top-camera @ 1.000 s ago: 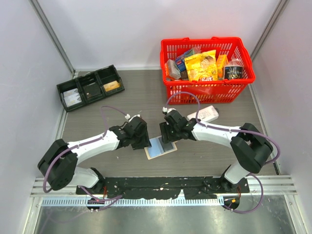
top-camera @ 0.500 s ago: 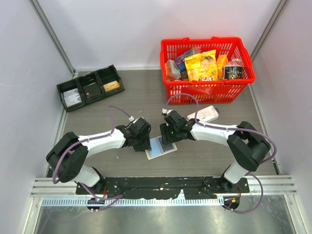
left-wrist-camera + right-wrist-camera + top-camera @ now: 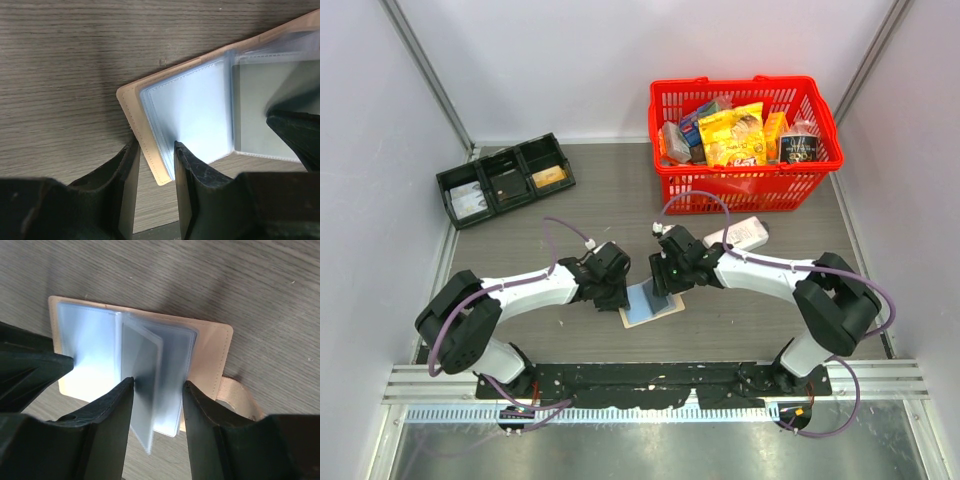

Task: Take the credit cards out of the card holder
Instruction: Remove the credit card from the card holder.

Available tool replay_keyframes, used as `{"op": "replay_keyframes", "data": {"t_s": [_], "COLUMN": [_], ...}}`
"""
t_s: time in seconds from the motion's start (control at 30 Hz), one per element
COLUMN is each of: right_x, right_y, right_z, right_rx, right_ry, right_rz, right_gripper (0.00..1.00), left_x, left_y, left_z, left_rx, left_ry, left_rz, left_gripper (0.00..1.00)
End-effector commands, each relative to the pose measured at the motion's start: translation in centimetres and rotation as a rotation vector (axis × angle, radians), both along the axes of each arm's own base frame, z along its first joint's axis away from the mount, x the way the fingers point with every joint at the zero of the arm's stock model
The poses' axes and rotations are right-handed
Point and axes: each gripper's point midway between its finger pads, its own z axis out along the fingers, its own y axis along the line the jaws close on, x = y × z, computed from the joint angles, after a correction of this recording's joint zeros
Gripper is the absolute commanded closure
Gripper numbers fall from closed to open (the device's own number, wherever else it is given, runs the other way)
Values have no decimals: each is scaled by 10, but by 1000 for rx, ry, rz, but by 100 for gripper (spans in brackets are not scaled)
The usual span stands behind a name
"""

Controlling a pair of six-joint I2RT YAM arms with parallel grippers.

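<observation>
The card holder (image 3: 190, 110) is tan on the outside, with light blue and grey see-through pockets inside. The table (image 3: 520, 240) is grey-brown with thin wood lines. The basket (image 3: 745, 190) is bright red, and a bag (image 3: 732, 135) in it is yellow with some red. The tray (image 3: 523, 170) is black. The arms (image 3: 525, 290) are white and black, with purple cables (image 3: 558, 219).

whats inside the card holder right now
Inside the card holder: clear plastic sleeves, some standing up. No card is plainly visible; the right tool covers part of them.
</observation>
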Motion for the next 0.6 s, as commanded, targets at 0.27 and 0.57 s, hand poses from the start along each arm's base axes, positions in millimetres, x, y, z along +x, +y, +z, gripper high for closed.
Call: {"op": "replay_keyframes", "data": {"t_s": [0.27, 0.57], "right_x": [-7, -12], "right_y": [30, 40], "right_z": [47, 56], "right_rx": [180, 246], "right_ry": [-3, 12], "right_rz": [73, 97], "right_gripper": [49, 41], "left_x": [0, 0], "left_y": [-10, -11], "left_z": [1, 2], "left_rx": [-28, -42], "left_ry": [-6, -14], "left_rz": [-21, -16], "left_gripper": [64, 63]}}
